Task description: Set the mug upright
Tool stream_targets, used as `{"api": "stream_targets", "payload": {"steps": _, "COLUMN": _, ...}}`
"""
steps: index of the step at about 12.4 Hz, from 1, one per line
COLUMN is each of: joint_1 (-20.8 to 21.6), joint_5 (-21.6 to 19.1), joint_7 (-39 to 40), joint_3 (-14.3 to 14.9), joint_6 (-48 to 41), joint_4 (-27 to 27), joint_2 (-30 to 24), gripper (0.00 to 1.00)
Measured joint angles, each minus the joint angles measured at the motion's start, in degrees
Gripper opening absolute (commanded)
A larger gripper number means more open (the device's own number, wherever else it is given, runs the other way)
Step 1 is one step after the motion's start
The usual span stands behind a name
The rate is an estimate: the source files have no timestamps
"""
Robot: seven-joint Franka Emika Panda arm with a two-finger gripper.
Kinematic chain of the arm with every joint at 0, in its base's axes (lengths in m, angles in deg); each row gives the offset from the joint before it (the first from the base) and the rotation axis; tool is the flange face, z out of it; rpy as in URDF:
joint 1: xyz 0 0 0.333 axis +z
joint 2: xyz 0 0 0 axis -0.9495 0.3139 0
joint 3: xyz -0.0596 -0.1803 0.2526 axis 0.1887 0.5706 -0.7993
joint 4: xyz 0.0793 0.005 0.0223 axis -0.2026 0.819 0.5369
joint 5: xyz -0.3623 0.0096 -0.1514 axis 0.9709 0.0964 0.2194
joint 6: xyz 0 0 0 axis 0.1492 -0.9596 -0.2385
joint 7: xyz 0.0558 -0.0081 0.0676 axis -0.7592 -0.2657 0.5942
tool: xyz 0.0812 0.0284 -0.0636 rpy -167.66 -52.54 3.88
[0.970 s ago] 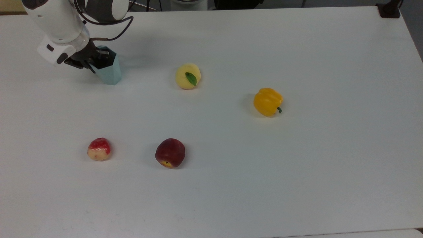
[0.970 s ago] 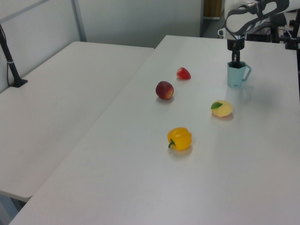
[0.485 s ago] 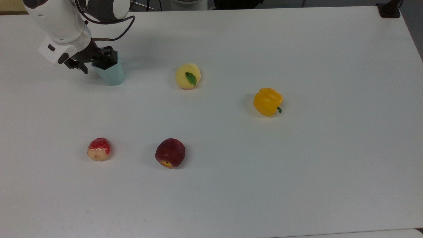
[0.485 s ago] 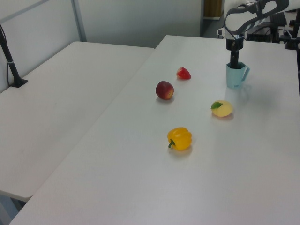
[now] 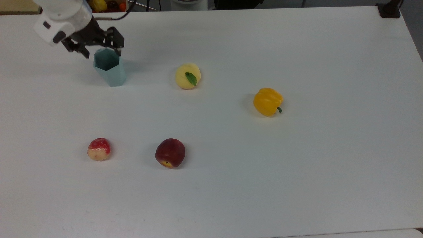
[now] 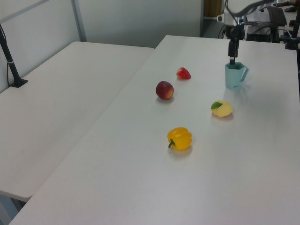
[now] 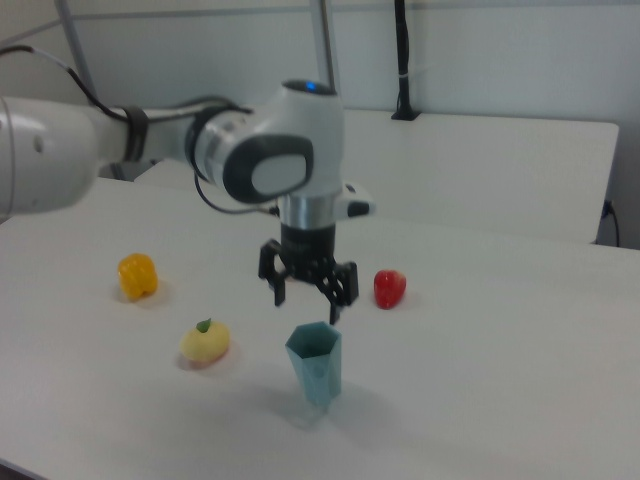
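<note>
Spread wide and holding nothing, the black two-finger gripper [image 5: 100,49] [image 7: 307,298] [image 6: 231,57] is seen hanging just above the rim of the pale blue-teal faceted mug [image 5: 109,68] [image 7: 315,363] [image 6: 234,76], its fingertips [image 7: 337,308] apart from the rim in the right view. The mug is set upright on its narrow base on the white table [image 5: 297,172], with its hexagonal mouth facing up. Just beside the mug, toward the top view's right, a pale yellow peach-like fruit with a green leaf [image 5: 187,76] [image 7: 205,342] [image 6: 221,108] is found. Farther from the mug in the same direction, a yellow bell pepper [image 5: 267,101] [image 7: 137,276] [image 6: 180,138] is placed. Well below the mug in the top view, a red-and-cream strawberry-like fruit [image 5: 98,149] [image 7: 389,288] [image 6: 183,73] and a dark red peach [image 5: 170,153] [image 6: 164,90] are laid apart from each other.
</note>
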Motion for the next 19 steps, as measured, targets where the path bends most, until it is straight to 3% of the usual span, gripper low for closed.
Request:
{"api": "stream_targets", "payload": {"steps": 3, "joint_1": -0.06, "joint_5": -0.04, "joint_7": -7.72, "joint_3": -3.76, "joint_6": -8.24, "joint_4": -4.97, "joint_2": -4.75, "gripper": 1.0}}
{"api": "stream_targets", "payload": {"steps": 7, "joint_1": -0.13, "joint_5": 0.4, "joint_7": -30.34, "joint_3": -13.23, "joint_6": -15.01, "joint_4": -8.76, "joint_2": -11.37, "gripper": 1.0}}
{"api": "stream_targets", "payload": {"steps": 8, "joint_1": -0.11, "joint_5": 1.73, "joint_7": -38.4, "joint_3": -17.73, "joint_6": -17.08, "joint_4": -9.33, "joint_2": -13.52, "gripper": 1.0}}
{"api": "stream_targets", "payload": {"steps": 9, "joint_1": -0.29, "joint_5": 2.13, "joint_7": -40.62, "joint_3": -19.76, "joint_6": -17.69, "joint_4": -9.37, "joint_2": -14.34, "gripper": 1.0}}
{"api": "stream_targets", "payload": {"steps": 13, "joint_1": -0.86, "joint_5": 2.33, "joint_7": -41.9, "joint_3": -26.12, "joint_6": -17.9, "joint_4": -9.42, "joint_2": -16.75, "gripper": 1.0}}
{"api": "stream_targets", "payload": {"steps": 15, "joint_1": -0.7, "joint_5": 2.32, "joint_7": -35.84, "joint_3": -26.36, "joint_6": -17.8, "joint_4": -9.12, "joint_2": -17.39, "gripper": 1.0}}
{"api": "stream_targets", "payload": {"steps": 19, "joint_1": 0.6, "joint_5": 2.57, "joint_7": -24.88, "joint_3": -25.1, "joint_6": -8.12, "joint_4": -5.09, "joint_2": -17.31, "gripper": 1.0}}
